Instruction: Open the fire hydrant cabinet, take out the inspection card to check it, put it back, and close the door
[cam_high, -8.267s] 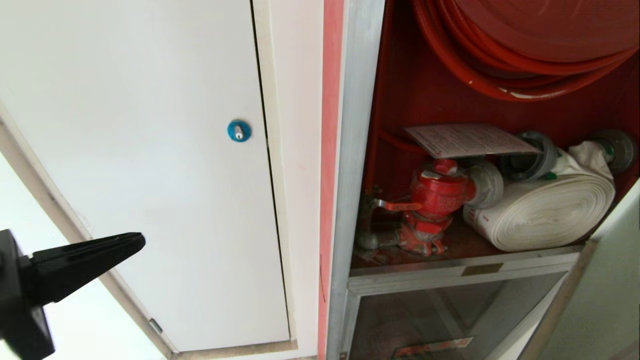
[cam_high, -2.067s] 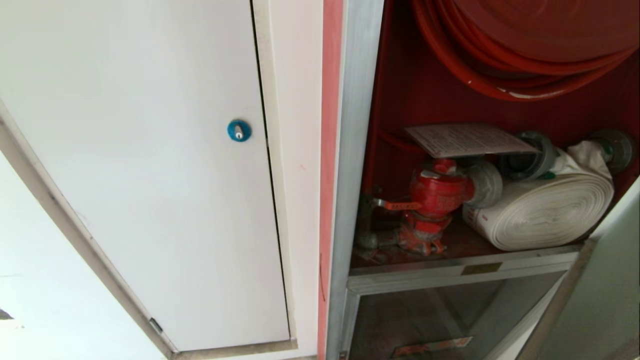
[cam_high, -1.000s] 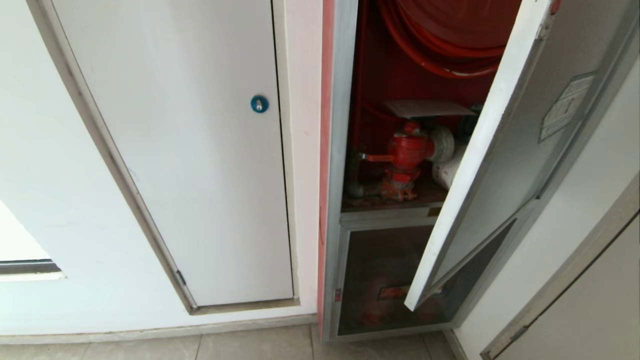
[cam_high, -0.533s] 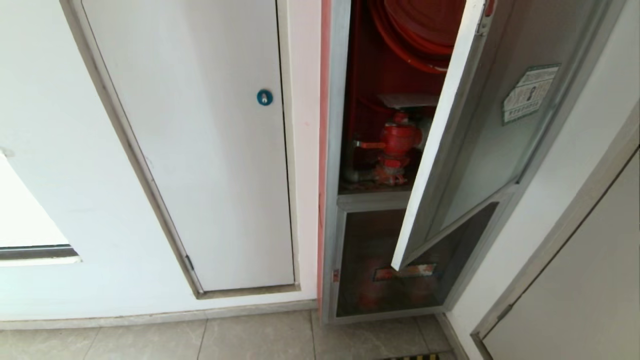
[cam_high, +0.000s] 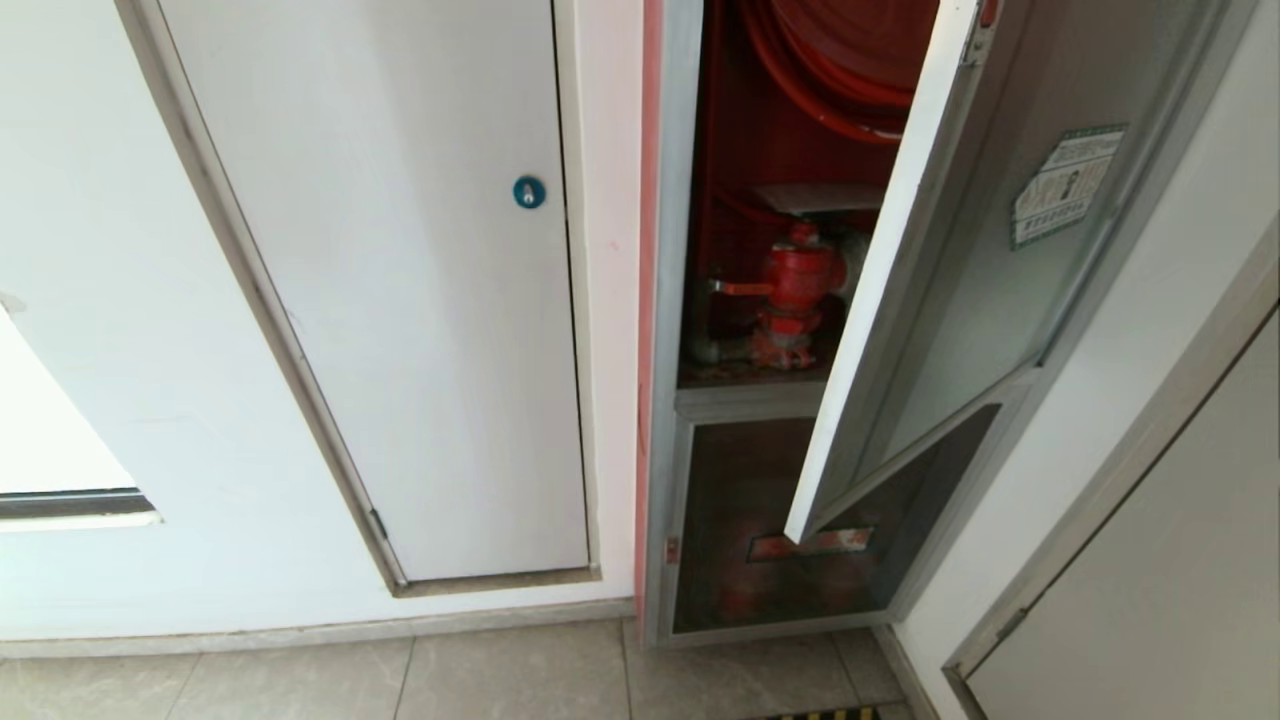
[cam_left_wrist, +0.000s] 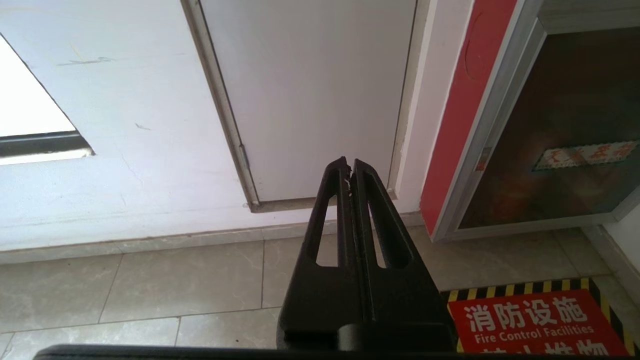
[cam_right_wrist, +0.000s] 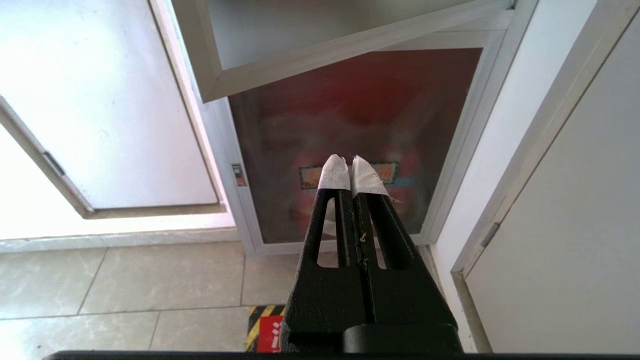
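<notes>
The fire hydrant cabinet (cam_high: 672, 300) stands in the wall, its red interior showing a red hose reel (cam_high: 840, 60) and a red valve (cam_high: 795, 285). The pale inspection card (cam_high: 815, 197) lies flat on top of the valve. The door (cam_high: 980, 300) hangs partly open across the right of the opening, its green-bordered sticker (cam_high: 1065, 185) showing. Neither gripper is in the head view. My left gripper (cam_left_wrist: 349, 162) is shut and empty, low over the floor before the white wall. My right gripper (cam_right_wrist: 350, 160), with taped tips, is shut and empty below the door's bottom corner (cam_right_wrist: 215, 85).
A plain white door (cam_high: 400, 300) with a blue round lock (cam_high: 528, 192) is left of the cabinet. Below the shelf is a dark glass panel (cam_high: 760, 500) with a red strip label (cam_high: 810, 543). A red floor sign (cam_left_wrist: 530, 320) lies before the cabinet. Another door frame (cam_high: 1110, 500) flanks the right.
The head view has drawn back, bringing the floor into sight. The door has swung across the right part of the opening and hides the white hose. Over the last half second nothing moved.
</notes>
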